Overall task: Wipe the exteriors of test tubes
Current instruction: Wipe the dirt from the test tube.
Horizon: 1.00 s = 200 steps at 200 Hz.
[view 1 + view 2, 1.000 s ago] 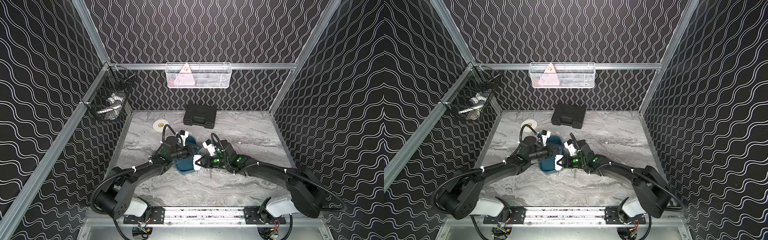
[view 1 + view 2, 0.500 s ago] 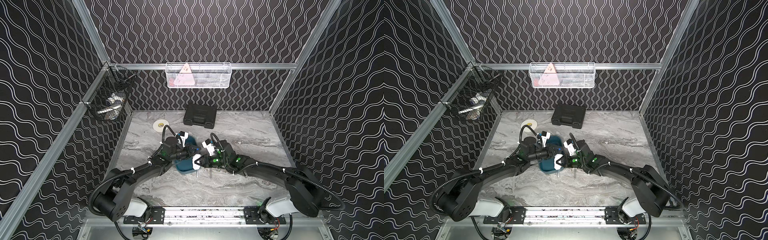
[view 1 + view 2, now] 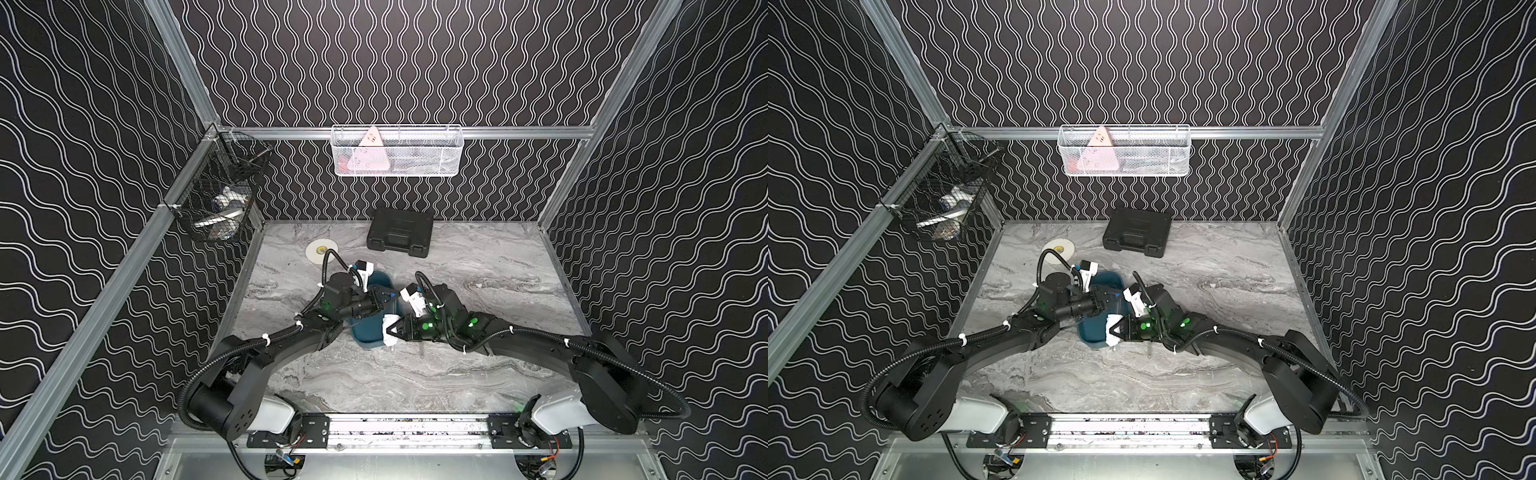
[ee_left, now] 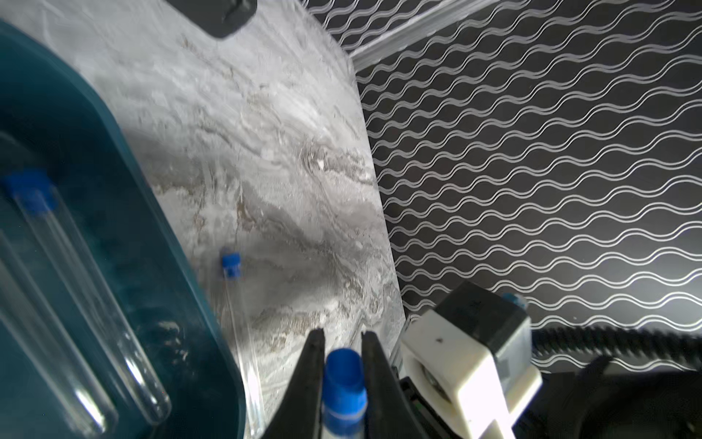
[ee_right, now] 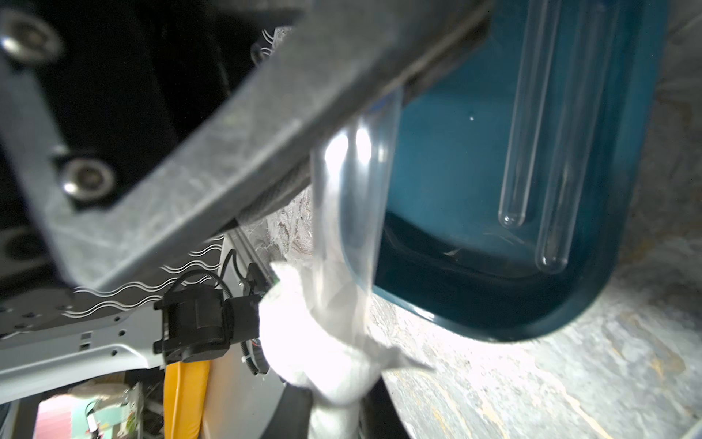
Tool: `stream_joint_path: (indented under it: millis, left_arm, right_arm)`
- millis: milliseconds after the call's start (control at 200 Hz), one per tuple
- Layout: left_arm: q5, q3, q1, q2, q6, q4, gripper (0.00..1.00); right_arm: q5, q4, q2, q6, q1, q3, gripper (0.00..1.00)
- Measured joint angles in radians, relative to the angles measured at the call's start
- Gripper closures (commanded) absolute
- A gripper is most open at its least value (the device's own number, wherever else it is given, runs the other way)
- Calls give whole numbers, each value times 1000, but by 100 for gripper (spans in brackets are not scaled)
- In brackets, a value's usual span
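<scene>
Though a second had passed, almost nothing had moved: the left gripper [image 4: 343, 336] stayed clamped on the blue cap [image 4: 343, 376] of one test tube [image 5: 364, 159] over the edge of the teal tray [image 5: 501, 331], and the right gripper [image 3: 392, 331] kept the crumpled tissue [image 5: 326, 342] pinched against its lower end. Likely mid-wipe; two tubes [image 5: 526, 133] waited in the tray, another tube [image 4: 231, 265] on the counter [image 5: 569, 380].

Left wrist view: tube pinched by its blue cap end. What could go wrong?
The left gripper holds the test tube only at its cap end; the tissue in the right gripper, rubbing farther down, might lever it loose. A loose tube lies on the table beside the teal tray; an arm could knock it.
</scene>
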Motion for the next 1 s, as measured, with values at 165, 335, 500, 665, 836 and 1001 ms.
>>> stream_joint_path:
  millis: [165, 335, 500, 665, 836, 1001]
  left_arm:
    - [-42, -2, 1, -12, -8, 34, 86]
    - [-30, -1, 1, -16, -19, 34, 86]
    - [6, -1, 0, -9, -22, 23, 86]
    - [22, -2, 7, 6, -19, -11, 86]
    - [30, -4, 14, 11, -18, -16, 86]
    - [37, -3, 20, 11, -17, -14, 86]
  right_arm:
    - [-113, -8, 54, -40, -91, 82, 84]
    - [-121, -5, 62, -48, -110, 106, 83]
    - [-71, 29, 30, -41, -75, 53, 83]
    - [-7, 75, 3, -4, 6, -44, 83]
    - [14, 113, -10, 35, 50, -91, 83]
    - [51, 87, 0, 43, 81, -63, 83]
